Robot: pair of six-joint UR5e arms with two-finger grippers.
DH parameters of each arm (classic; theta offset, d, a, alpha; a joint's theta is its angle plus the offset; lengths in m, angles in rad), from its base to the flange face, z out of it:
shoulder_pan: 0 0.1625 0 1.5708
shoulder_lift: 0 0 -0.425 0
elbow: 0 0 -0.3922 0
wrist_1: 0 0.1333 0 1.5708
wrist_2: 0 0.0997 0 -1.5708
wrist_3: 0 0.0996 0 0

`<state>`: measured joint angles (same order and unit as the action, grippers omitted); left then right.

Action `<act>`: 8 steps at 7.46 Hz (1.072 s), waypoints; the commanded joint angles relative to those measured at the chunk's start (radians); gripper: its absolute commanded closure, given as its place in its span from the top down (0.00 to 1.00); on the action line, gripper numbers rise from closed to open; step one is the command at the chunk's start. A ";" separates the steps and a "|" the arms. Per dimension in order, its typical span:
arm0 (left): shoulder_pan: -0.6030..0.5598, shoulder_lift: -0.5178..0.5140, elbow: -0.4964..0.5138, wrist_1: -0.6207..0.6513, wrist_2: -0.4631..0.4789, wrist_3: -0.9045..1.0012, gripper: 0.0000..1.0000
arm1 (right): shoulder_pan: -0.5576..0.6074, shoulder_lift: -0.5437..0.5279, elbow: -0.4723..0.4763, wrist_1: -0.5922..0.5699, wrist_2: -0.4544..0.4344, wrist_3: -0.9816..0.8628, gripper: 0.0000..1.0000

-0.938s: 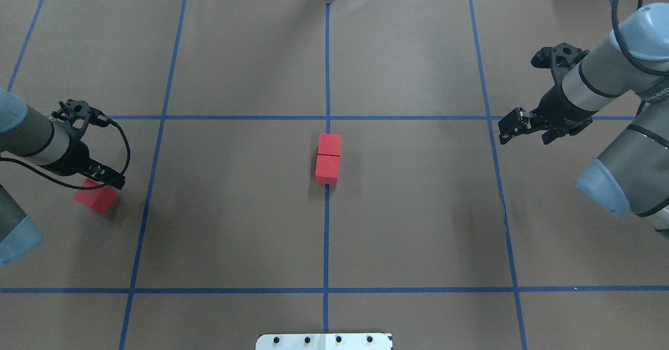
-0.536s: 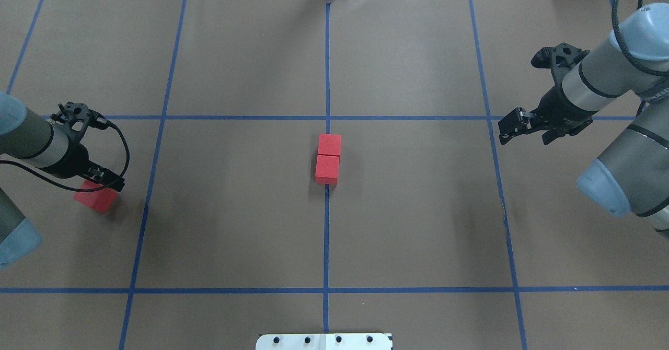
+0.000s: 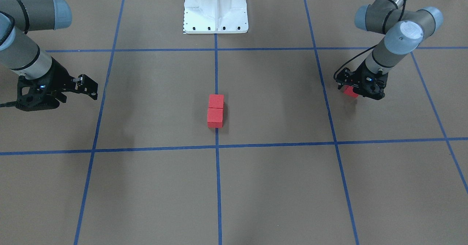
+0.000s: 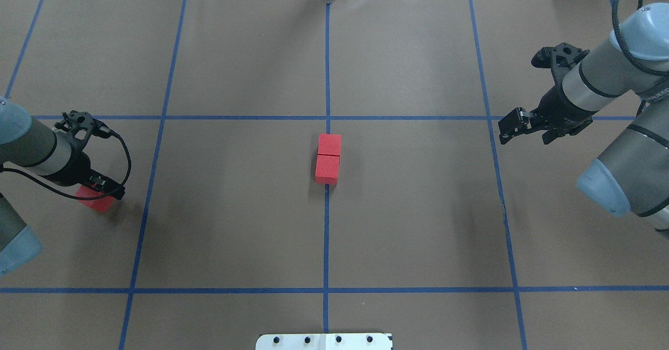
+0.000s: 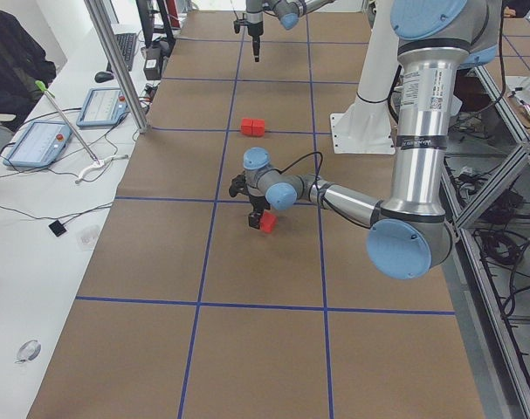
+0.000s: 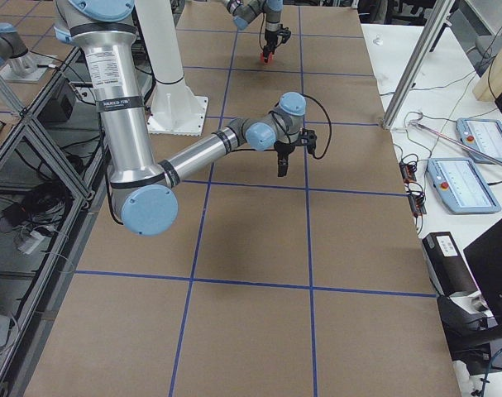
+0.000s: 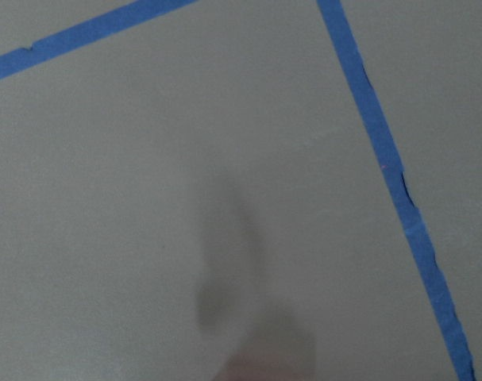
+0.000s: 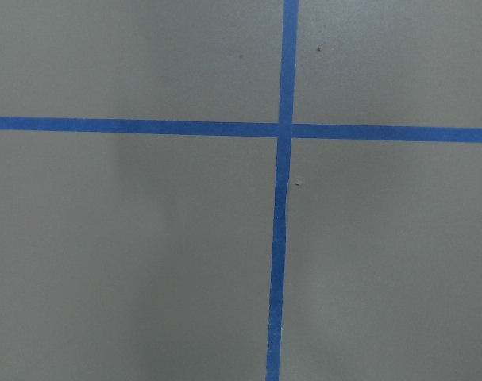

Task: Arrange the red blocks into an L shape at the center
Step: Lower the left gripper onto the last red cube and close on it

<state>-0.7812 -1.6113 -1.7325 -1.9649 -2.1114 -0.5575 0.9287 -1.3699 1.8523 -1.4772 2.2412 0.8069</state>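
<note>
Lowering further, left pincer (image 4: 106, 189) now half-hides the small matte red cube (image 4: 97, 204) beneath it; closure: not yet, wide open. Pickup looks imminent; paired red cubes (image 4: 328, 159) lie well apart.

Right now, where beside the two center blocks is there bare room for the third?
Bare floor borders the pair on both sides of the tape line, out to the next grid lines. Crowded only at far left, where the left gripper sits over the third block.
</note>
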 commanded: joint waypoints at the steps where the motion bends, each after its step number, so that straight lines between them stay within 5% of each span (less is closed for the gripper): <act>1: 0.002 0.002 -0.002 0.000 0.001 -0.001 0.89 | -0.001 -0.001 -0.001 0.000 0.000 0.000 1.00; 2: 0.002 0.002 -0.004 0.000 0.001 0.001 0.70 | -0.001 -0.002 -0.001 0.000 0.000 0.000 1.00; 4: 0.002 0.014 -0.009 0.000 0.004 0.001 0.00 | -0.001 -0.002 -0.002 0.000 0.000 0.000 1.00; 8: 0.003 -0.050 -0.048 0.062 0.001 -0.008 0.00 | -0.001 -0.002 -0.001 0.000 0.000 0.000 1.00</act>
<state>-0.7788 -1.6209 -1.7642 -1.9463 -2.1103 -0.5576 0.9281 -1.3714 1.8508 -1.4772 2.2412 0.8069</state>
